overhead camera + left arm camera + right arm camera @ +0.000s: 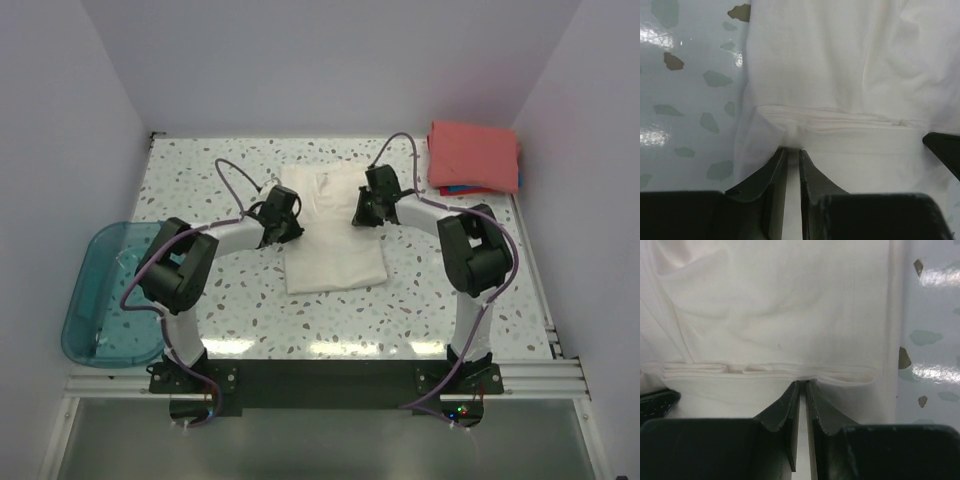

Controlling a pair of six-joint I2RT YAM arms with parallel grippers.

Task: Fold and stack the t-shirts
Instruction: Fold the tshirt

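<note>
The cream-white t-shirt (332, 240) lies in the middle of the table as a folded upright strip. My left gripper (283, 228) is part open on the cloth at its left edge, by a folded hem (830, 122). My right gripper (364, 212) is shut on the right edge, pinching the same layered hem (770, 371). The print does not show. The folded coral-red t-shirt (474, 155) rests at the far right corner on a blue edge (458, 189).
A translucent teal tub (105, 290) hangs at the table's left edge. The speckled tabletop (250, 310) shows around the shirt. White walls close in the back and sides.
</note>
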